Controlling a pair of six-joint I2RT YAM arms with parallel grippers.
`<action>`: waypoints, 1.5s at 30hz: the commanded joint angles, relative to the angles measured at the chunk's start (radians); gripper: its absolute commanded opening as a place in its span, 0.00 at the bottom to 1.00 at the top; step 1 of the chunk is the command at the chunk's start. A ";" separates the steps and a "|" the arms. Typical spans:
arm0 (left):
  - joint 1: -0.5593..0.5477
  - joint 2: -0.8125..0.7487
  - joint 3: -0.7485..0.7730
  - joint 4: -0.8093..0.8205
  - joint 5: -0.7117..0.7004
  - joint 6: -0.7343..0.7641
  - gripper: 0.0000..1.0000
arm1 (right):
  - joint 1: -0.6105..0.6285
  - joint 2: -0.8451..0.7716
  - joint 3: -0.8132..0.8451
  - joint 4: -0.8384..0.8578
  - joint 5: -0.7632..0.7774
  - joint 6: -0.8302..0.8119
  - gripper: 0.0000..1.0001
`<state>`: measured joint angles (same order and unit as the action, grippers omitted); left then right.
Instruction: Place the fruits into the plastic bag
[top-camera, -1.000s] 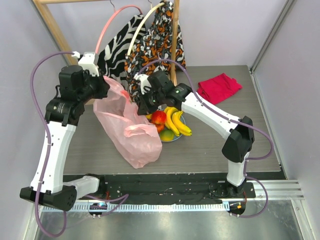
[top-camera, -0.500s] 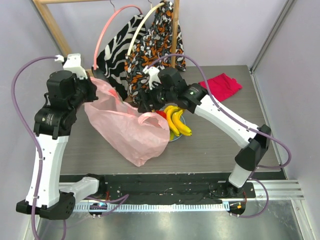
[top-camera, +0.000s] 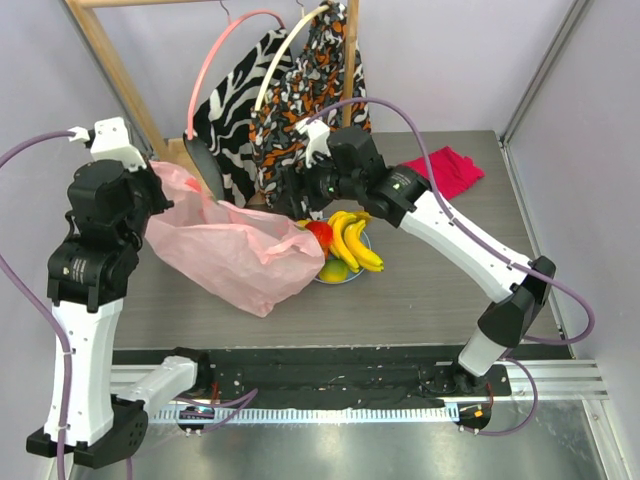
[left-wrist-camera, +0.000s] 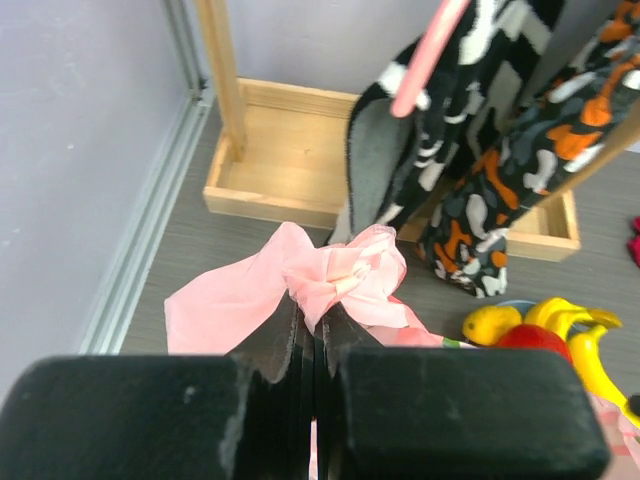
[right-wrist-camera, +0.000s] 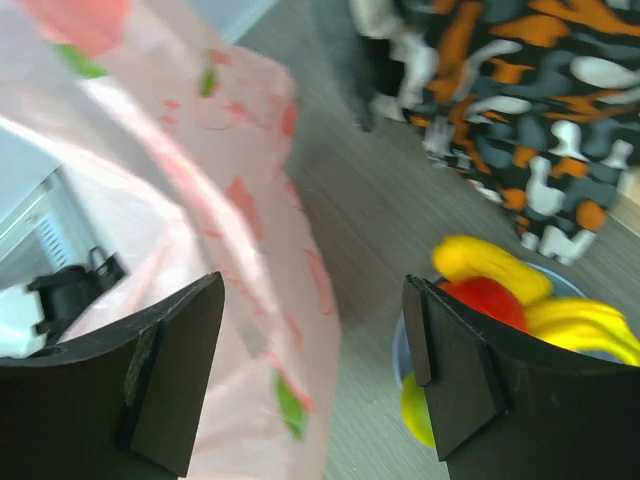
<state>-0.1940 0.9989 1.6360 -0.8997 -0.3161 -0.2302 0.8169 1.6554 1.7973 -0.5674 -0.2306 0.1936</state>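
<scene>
The pale-pink plastic bag (top-camera: 240, 258) lies stretched across the left half of the table. My left gripper (top-camera: 150, 188) holds its upper corner raised. In the left wrist view that gripper (left-wrist-camera: 318, 310) is shut on a bunched fold of the bag (left-wrist-camera: 335, 270). My right gripper (top-camera: 293, 203) hovers open over the bag's right edge, beside the fruits. Its wrist view shows the jaws wide apart (right-wrist-camera: 313, 285), the bag (right-wrist-camera: 200, 240) to the left and nothing between them. Yellow bananas (top-camera: 355, 240), a red apple (top-camera: 319, 234) and a green-yellow fruit (top-camera: 335, 269) sit on the blue plate (right-wrist-camera: 401, 350). I cannot make out the orange.
A wooden clothes rack (top-camera: 110, 70) stands at the back left, its base tray (left-wrist-camera: 290, 160) on the table. Patterned garments (top-camera: 310, 90) hang just behind the fruits. A folded red cloth (top-camera: 447, 170) lies at the back right.
My left gripper closed on the bag and pulled it up and to the left, stretching it out. My right gripper opened, let go of the bag and drew up and back toward the garments.
</scene>
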 joint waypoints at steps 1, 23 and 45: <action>0.007 0.017 -0.001 -0.033 -0.133 -0.026 0.00 | -0.080 -0.036 0.034 -0.040 0.163 0.055 0.80; 0.007 -0.016 -0.061 0.008 -0.270 -0.038 0.00 | -0.213 0.127 -0.131 -0.155 0.077 0.127 0.76; 0.007 -0.028 -0.084 0.027 -0.248 -0.009 0.00 | -0.163 0.248 -0.110 -0.123 0.044 0.138 0.81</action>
<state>-0.1932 0.9897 1.5558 -0.9169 -0.5644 -0.2501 0.6479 1.8996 1.6569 -0.7238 -0.1684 0.3210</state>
